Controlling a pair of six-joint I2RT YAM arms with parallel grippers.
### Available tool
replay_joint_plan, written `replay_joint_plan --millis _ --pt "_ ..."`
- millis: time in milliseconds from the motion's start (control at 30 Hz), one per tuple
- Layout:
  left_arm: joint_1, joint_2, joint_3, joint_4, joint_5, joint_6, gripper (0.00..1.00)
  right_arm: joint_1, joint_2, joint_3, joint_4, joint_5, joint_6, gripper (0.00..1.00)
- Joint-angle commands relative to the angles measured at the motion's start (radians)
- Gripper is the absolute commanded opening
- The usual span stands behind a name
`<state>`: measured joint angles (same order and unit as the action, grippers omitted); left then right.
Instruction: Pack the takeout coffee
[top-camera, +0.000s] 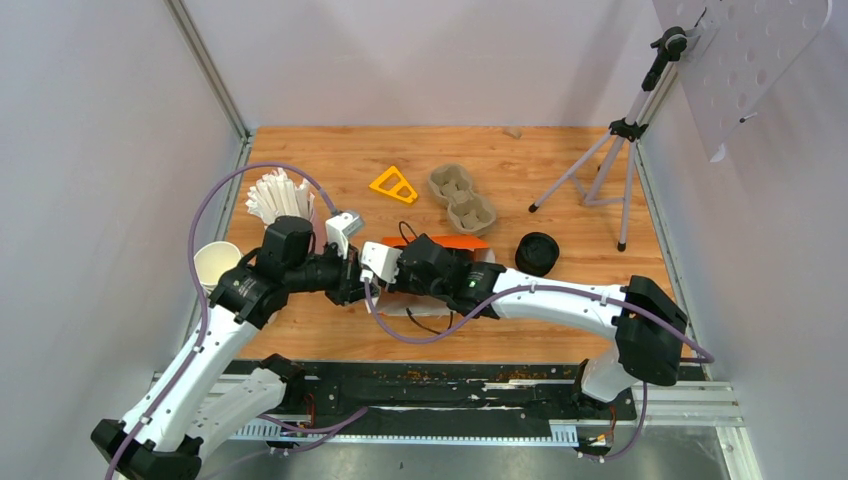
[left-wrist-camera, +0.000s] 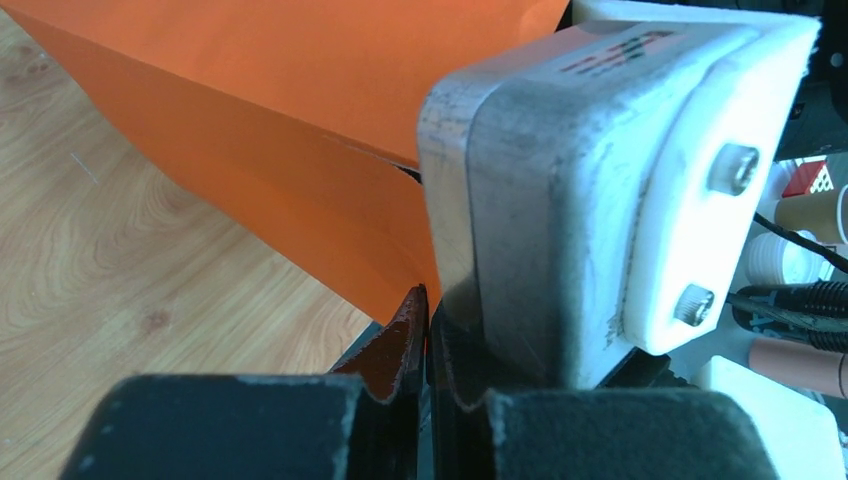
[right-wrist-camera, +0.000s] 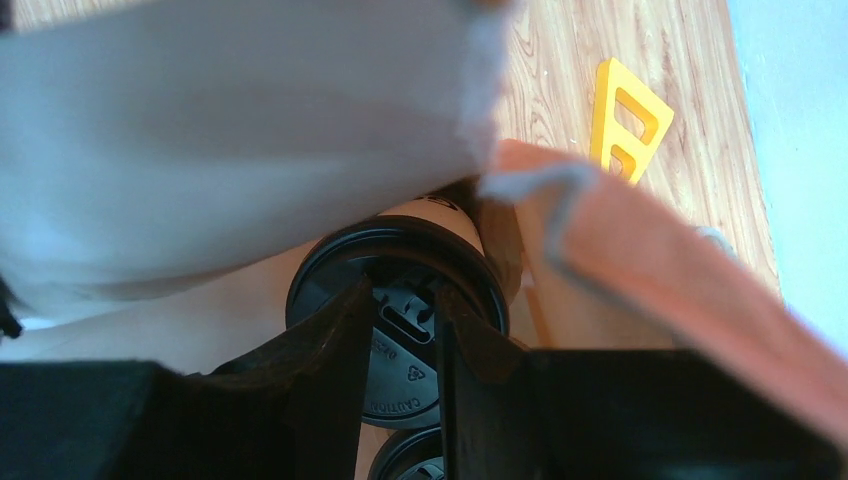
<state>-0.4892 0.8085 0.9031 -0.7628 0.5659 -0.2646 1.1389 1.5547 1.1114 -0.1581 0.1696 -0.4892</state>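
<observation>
An orange paper bag (top-camera: 455, 243) lies on the wooden table between both arms. My left gripper (left-wrist-camera: 430, 300) is shut on an edge of the bag (left-wrist-camera: 280, 150), the paper pinched between the pads. My right gripper (right-wrist-camera: 402, 290) reaches into the bag's mouth; its fingers stand a little apart just over the black lid (right-wrist-camera: 405, 335) of a white takeout coffee cup inside. A second black lid (right-wrist-camera: 410, 462) shows below it. The bag's orange wall (right-wrist-camera: 650, 270) is on the right and its pale inner side (right-wrist-camera: 230, 130) above. The fingertips are hidden in the top view.
A grey-brown pulp carrier (top-camera: 462, 197) and a yellow triangle (top-camera: 394, 185) lie behind the bag. A black stack of lids (top-camera: 538, 253) sits to its right. Lidless paper cups (top-camera: 215, 262) and white straws (top-camera: 278, 195) are at the left. A tripod (top-camera: 610, 160) stands at the back right.
</observation>
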Motion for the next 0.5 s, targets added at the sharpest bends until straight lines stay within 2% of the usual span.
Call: replay_joint_plan --millis 0,467 --pt "-0.005 0.016 0.039 0.021 -0.014 -0.038 0.1 -0.001 -0.033 0.032 -0.066 -0.003 0.012 0.31" --pt "-0.005 0.023 0.06 0.002 -0.024 -0.067 0.1 -0.01 -0.081 0.051 -0.11 -0.003 0.034 0.33"
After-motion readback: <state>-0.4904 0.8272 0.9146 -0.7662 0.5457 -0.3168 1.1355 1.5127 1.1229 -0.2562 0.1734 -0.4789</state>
